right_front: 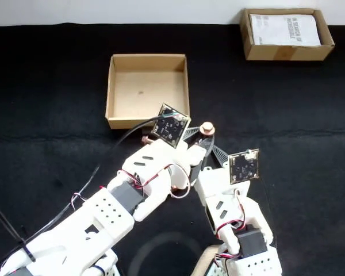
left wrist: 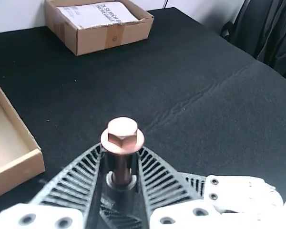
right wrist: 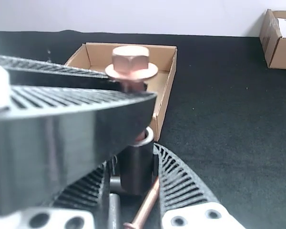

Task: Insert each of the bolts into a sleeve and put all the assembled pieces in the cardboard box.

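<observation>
I see one shiny copper bolt (left wrist: 122, 136) with a six-sided head and a round flat rim under it. My left gripper (left wrist: 121, 151) is closed on its smooth round stem, just under the head. The fingers (left wrist: 76, 183) are black plastic with lots of little ribs, like a comb. The bolt stands straight up, and its stem goes down into one dark, smooth metal sleeve (right wrist: 137, 171) shaped like a short tube. My right gripper (right wrist: 133, 152) hugs the sleeve from both sides with the same ribbed black fingers. All this sits just beside the near right corner of the cardboard box (right_front: 110, 86), not in it.

A second copper bolt (right wrist: 144, 210) lies flat on the table under the sleeve. In all I count more than two bolts and more than one sleeve.

There are two brown cardboard boxes. The near one is square and open. The far box (right_front: 259, 53) holds a white sheet of paper (right_front: 284, 29). The table has a soft, wrinkly black cloth (right_front: 57, 86).
</observation>
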Available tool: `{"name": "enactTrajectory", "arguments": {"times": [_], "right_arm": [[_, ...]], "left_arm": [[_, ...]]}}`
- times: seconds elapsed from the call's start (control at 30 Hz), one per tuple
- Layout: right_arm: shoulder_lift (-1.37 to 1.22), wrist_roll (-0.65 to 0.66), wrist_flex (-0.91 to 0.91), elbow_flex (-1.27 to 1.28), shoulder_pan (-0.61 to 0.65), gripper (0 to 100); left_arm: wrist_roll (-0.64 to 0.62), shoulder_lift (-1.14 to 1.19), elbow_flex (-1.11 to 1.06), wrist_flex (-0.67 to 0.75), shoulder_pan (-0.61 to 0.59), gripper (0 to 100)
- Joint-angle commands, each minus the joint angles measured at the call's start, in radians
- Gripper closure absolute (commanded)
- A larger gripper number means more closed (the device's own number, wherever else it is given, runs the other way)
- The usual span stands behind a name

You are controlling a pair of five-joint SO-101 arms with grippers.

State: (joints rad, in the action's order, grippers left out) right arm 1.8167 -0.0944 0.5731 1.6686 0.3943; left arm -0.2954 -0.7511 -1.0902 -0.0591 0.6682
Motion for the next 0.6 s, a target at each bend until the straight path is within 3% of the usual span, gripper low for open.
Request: {"name": "enactTrajectory", "arguments": {"times": [0.0, 0.07, 0.2, 0.33, 0.57], "right_arm": [[0.013, -0.005, 0.002, -0.010, -0.001, 99.1], [0.013, -0.005, 0.002, -0.025, -0.016, 99.1], [0.005, -0.003, 0.002, -0.053, -0.047, 99.1], [0.005, 0.015, 0.027, -0.062, -0.096, 99.1], [0.001, 0.046, 0.056, -0.131, -0.101, 99.1]], "left_arm": [[-0.012, -0.022, 0.016, -0.012, 0.015, 88], [-0.012, -0.067, 0.028, -0.097, 0.019, 81], [-0.011, -0.183, 0.127, -0.437, 0.036, 75], [-0.008, -0.343, 0.213, -0.749, 0.044, 78], [0.144, -0.691, 0.217, -0.937, 0.028, 91]]}}
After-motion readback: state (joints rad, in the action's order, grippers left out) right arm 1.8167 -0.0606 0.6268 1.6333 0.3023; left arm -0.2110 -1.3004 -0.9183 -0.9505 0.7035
